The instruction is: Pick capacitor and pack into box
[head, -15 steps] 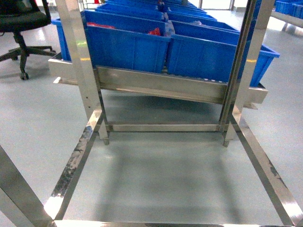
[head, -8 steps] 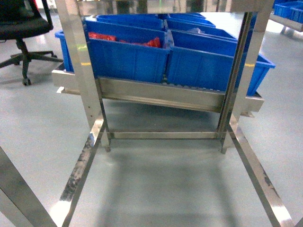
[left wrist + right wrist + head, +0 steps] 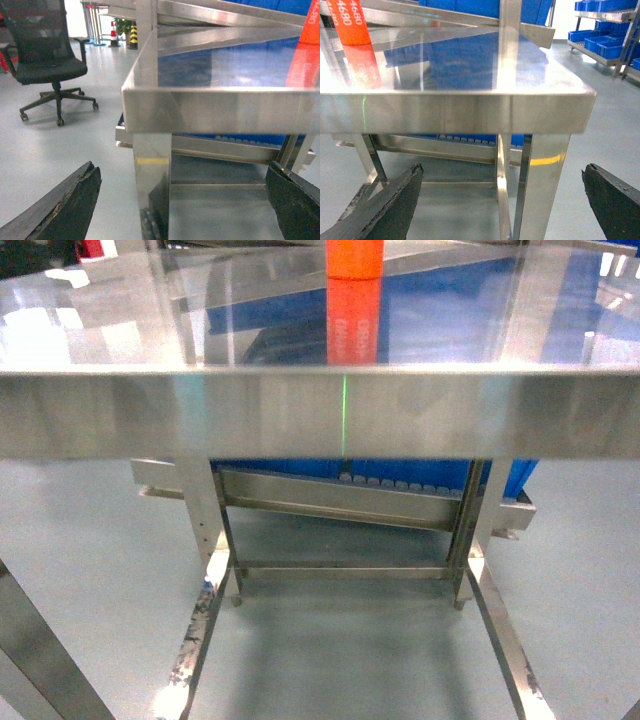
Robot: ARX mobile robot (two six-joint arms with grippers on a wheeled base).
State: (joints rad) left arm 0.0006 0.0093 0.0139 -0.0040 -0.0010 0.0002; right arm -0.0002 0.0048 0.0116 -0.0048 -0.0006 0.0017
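Observation:
The orange capacitor stands on the steel table. In the left wrist view my left gripper (image 3: 181, 167) is open, its dark fingers (image 3: 75, 200) spread wide with nothing between them, low in front of the steel table's left front leg (image 3: 152, 185). My right gripper (image 3: 502, 169) is open too and holds nothing. It hangs below the table's right front corner (image 3: 580, 107). Neither gripper appears in the head view.
A shiny steel table (image 3: 320, 410) fills the top of the head view, its front edge facing me. The orange upright capacitor with printed digits (image 3: 355, 260) stands on it. Blue bins (image 3: 500, 490) sit on a rack behind. A black office chair (image 3: 47, 60) stands at the left.
The head view has risen: the steel table top and its front edge have come into view, now covering most of the blue bins. The orange capacitor has appeared.

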